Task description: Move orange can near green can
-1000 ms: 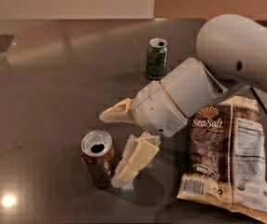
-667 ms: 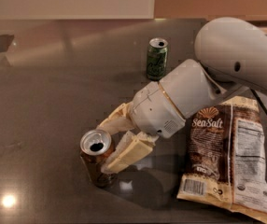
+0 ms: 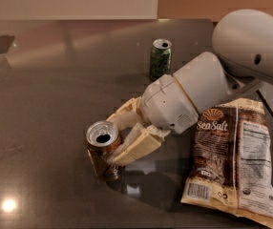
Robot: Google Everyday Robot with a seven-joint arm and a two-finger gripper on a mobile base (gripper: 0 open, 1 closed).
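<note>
Right, the orange can [image 3: 102,152] is held near-left just above the dark table [image 3: 46,94], roughly upright, pinched in the gripper [image 3: 112,141], which closes on it from the right. The green can [image 3: 160,58] sits well apart, farther back and rightward — that's the heading.

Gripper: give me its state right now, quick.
Gripper: closed on the orange can, low over the dark table, left of the chip bag.

It looked like a kitchen or break room: a dark polished counter [image 3: 55,89] held a green can [image 3: 160,58] and chip bag [image 3: 234,166]. Near its front edge the gripper [image 3: 113,143] clasped the orange can [image 3: 98,155].
</note>
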